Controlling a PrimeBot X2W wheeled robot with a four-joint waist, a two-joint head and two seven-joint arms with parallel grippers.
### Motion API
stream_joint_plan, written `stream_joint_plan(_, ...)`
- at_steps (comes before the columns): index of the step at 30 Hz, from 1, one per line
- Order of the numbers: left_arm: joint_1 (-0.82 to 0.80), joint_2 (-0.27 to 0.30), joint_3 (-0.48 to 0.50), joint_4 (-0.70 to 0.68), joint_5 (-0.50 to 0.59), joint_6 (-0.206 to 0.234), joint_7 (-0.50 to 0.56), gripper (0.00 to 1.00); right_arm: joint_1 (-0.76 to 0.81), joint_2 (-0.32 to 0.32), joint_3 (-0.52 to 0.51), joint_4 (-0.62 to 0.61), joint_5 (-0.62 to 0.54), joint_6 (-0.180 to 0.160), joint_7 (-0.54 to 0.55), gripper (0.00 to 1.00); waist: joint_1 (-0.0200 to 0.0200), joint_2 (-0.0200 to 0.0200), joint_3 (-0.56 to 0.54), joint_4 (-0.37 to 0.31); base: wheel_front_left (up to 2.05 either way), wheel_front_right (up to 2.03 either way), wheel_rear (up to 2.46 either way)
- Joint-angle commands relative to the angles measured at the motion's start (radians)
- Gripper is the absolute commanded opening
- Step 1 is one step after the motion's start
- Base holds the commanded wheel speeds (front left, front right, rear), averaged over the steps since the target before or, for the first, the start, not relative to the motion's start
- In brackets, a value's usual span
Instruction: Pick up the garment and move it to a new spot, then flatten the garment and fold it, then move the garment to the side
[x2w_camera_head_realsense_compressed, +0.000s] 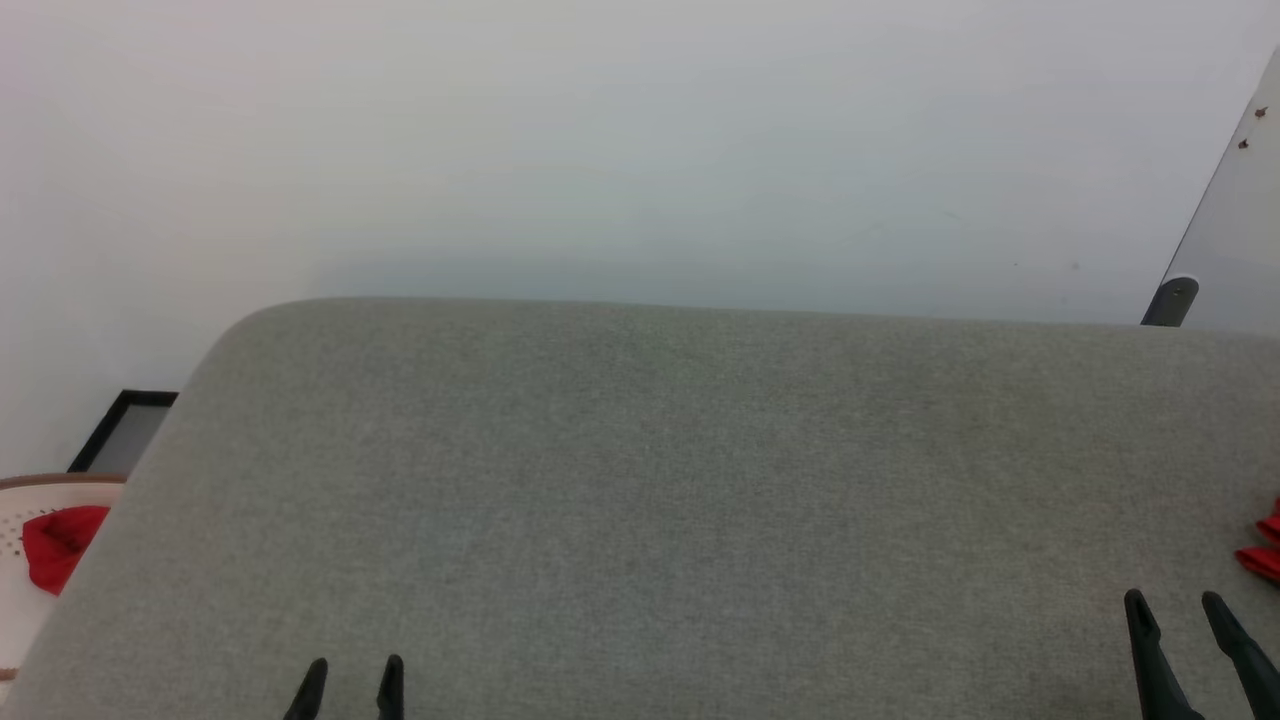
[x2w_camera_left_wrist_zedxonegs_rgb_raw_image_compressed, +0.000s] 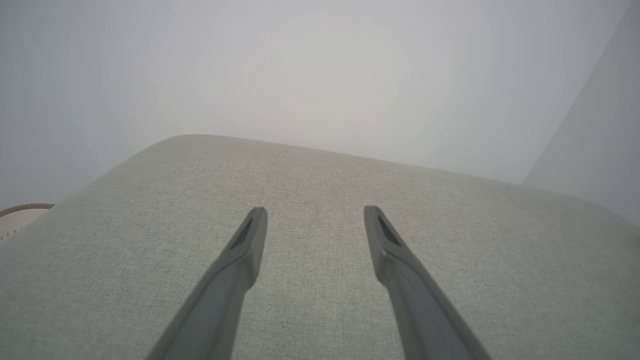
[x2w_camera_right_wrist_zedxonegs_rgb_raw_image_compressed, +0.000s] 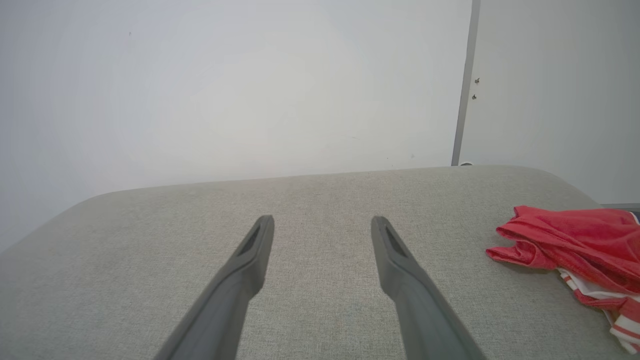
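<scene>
Plainly, the garment (x2w_camera_right_wrist_zedxonegs_rgb_raw_image_compressed: 575, 240) is only partly seen; in the right wrist view it is a crumpled red heap with white-and-red striped trim at the lower right, running off the frame's edge; in the head view just two red scraps of it show at the right edge, on the grey fabric-covered desk (x2w_camera_head_realsense_compressed: 640, 480). The right hand (x2w_camera_head_realsense_compressed: 1175, 612), lower right, is spread open and empty, near the garment but apart from it; the left hand (x2w_camera_head_realsense_compressed: 354, 675), lower left, shows only its fingertips, also open and empty. At the far left a small red cloth (x2w_camera_head_realsense_compressed: 58, 545) lies in a pale basket (x2w_camera_head_realsense_compressed: 40, 482), both half hidden behind the desk's edge.
</scene>
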Motion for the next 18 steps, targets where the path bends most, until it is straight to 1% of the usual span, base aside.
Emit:
stream_joint_plan(1,0.006,0.001,0.000,0.001,-0.002,-0.001,0.000,1.00,0.009,0.004,0.002,-0.004,-0.003,-0.001,0.000,1.00,0.0000,0.0000,0.000,-0.002,0.00,0.00,0.00)
stream_joint_plan(11,0.009,-0.008,0.007,0.002,-0.036,0.002,0.000,1.00,0.006,0.003,0.007,0.002,0.007,-0.001,0.009,1.00,0.0000,0.0000,0.003,-0.004,0.00,0.00,0.00)
stream_joint_plan(12,0.002,-0.007,0.005,0.002,-0.033,0.001,0.000,0.00,0.002,0.003,0.007,0.002,0.007,0.000,0.010,0.00,0.0000,0.0000,0.003,-0.005,0.00,0.00,0.00)
stream_joint_plan(15,0.006,-0.015,0.000,0.027,-0.038,0.001,0.002,0.00,0.010,0.013,0.010,0.027,0.010,0.000,0.011,0.00,0.0000,0.0000,0.003,-0.005,0.00,0.00,0.00)
stream_joint_plan(18,-0.007,-0.019,0.003,0.036,-0.086,0.001,0.016,0.00,-0.002,0.020,0.007,0.041,0.056,0.000,0.019,0.00,0.0000,0.0000,0.005,-0.005,0.00,0.00,0.00)
